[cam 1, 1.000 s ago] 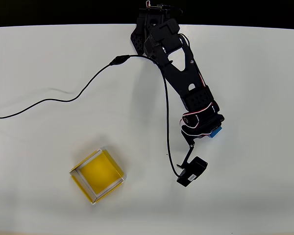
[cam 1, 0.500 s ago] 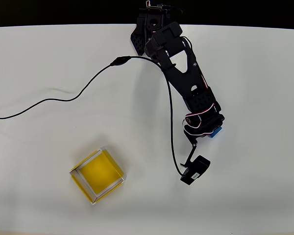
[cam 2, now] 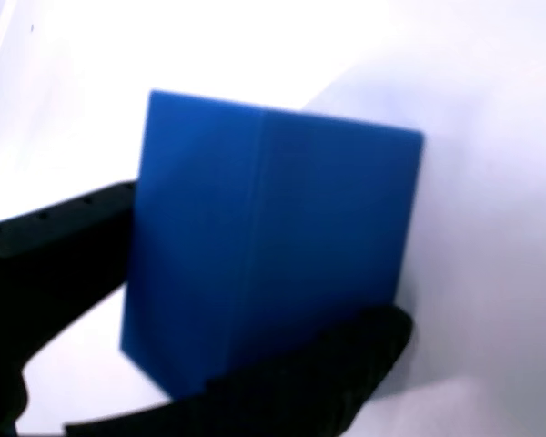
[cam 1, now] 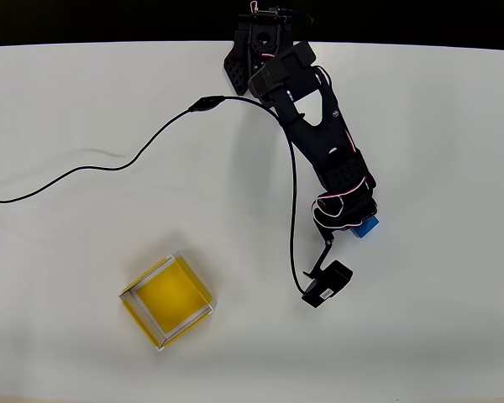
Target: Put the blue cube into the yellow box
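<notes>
in the wrist view the blue cube (cam 2: pixel 271 246) sits right up against the camera, one vertical edge turned toward the lens so two faces show. a black finger (cam 2: pixel 50 250) lies against its left face and the other finger (cam 2: pixel 318 382) wraps under its lower right corner. the gripper (cam 2: pixel 200 346) is pinching the cube, jaws pressed onto opposite sides. the corner-on pose suggests the fingers caught it slightly askew rather than flat across two faces, so the hold is probably good enough to carry but not perfectly square. whether the cube is resting on the table or raised off it cannot be told.

from above, the gripper (cam 1: pixel 353 220) sits at the end of the black arm (cam 1: pixel 319 138), and the cube (cam 1: pixel 368 226) peeks out as a small blue patch at its right side, mostly hidden under the wrist. just below the gripper the camera module (cam 1: pixel 326 284) hangs on its bracket, angled back toward the fingers, which explains the close framing.

farther off, down and well to the left of the gripper, the yellow box (cam 1: pixel 166 300) stands open-topped and empty on the white table (cam 1: pixel 454 319), rotated like a diamond. the black cable (cam 1: pixel 109 171) trails away to the left, beyond the box.

by my reading the grasp is made, and the carry to the box has yet to come.
</notes>
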